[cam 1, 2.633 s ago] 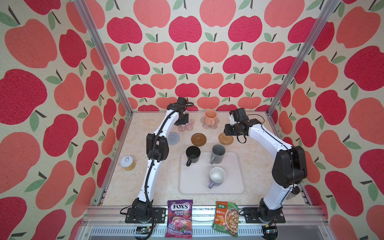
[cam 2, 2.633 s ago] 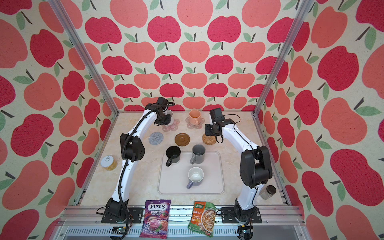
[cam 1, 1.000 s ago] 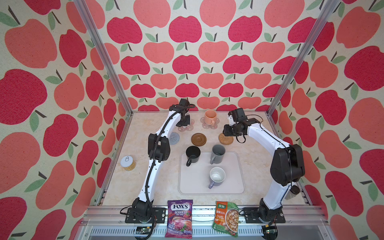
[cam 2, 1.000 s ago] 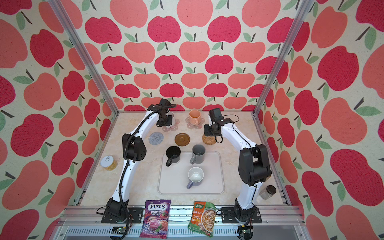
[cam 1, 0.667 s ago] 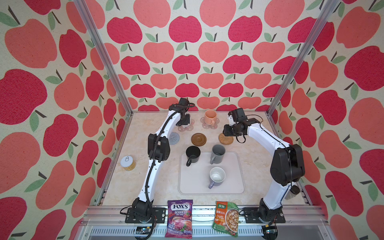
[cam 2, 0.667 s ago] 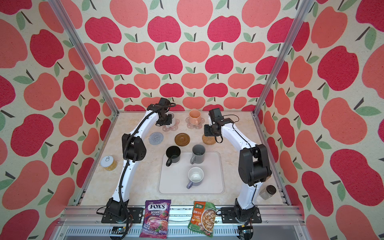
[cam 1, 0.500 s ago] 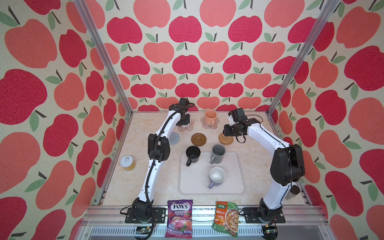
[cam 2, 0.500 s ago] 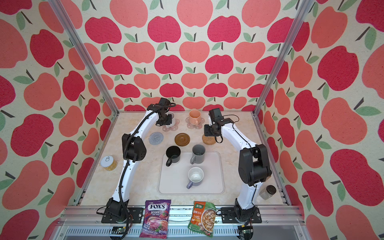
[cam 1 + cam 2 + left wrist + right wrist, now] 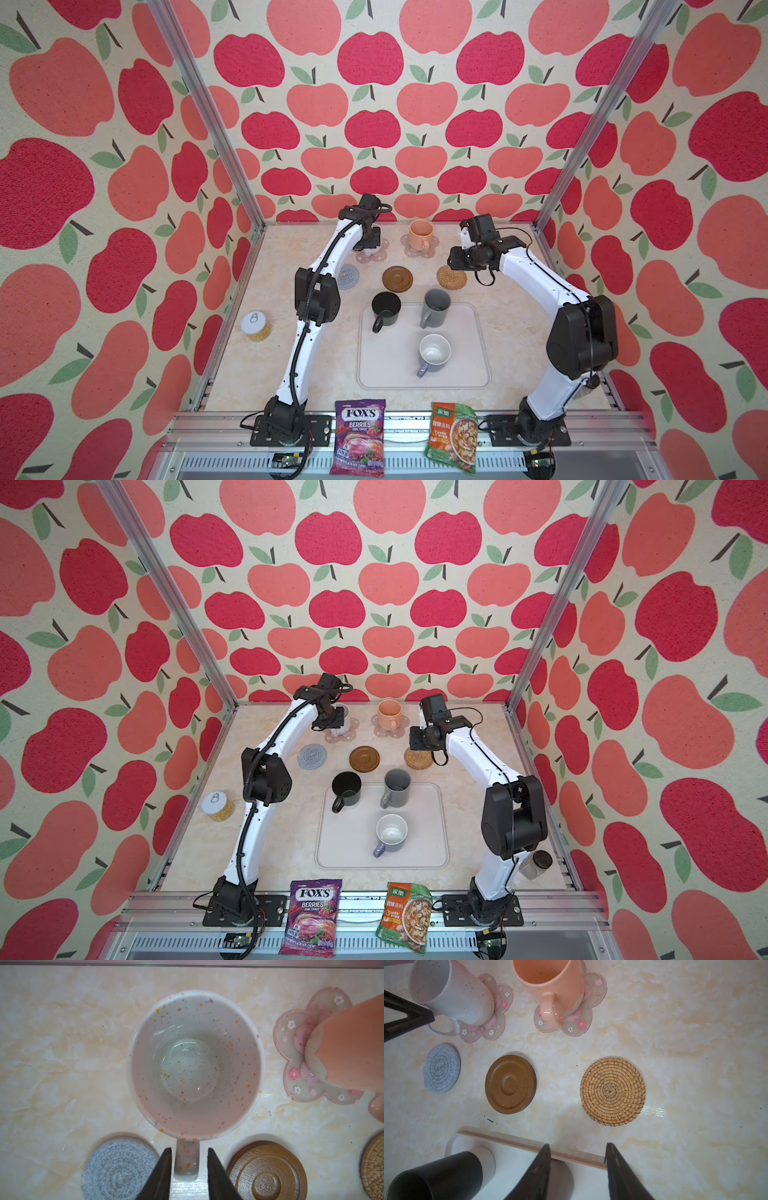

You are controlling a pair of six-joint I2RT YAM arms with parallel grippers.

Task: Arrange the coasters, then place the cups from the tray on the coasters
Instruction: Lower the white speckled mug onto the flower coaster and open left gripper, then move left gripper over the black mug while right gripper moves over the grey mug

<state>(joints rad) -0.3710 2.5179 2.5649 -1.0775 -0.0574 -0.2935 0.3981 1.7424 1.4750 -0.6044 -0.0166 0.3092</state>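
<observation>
There are five coasters: a pink flower coaster [image 9: 492,1032], a second pink flower coaster [image 9: 578,1027], a grey woven coaster [image 9: 348,277], a brown disc coaster [image 9: 397,278] and a rattan coaster [image 9: 451,277]. There are five mugs: speckled white mug [image 9: 467,995], peach mug [image 9: 421,235], black mug [image 9: 385,309], dark grey mug [image 9: 436,307] and lavender-grey mug [image 9: 434,355]. Beyond these are one tray [image 9: 386,374], two snack bags, a purple candy bag [image 9: 359,436] and a green soup packet [image 9: 452,436], and two jars, a silver-lidded jar [image 9: 255,326] and a dark-lidded jar [image 9: 536,864].

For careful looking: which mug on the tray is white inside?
The lavender-grey mug at the front of the tray; the black mug and dark grey mug are dark inside.
</observation>
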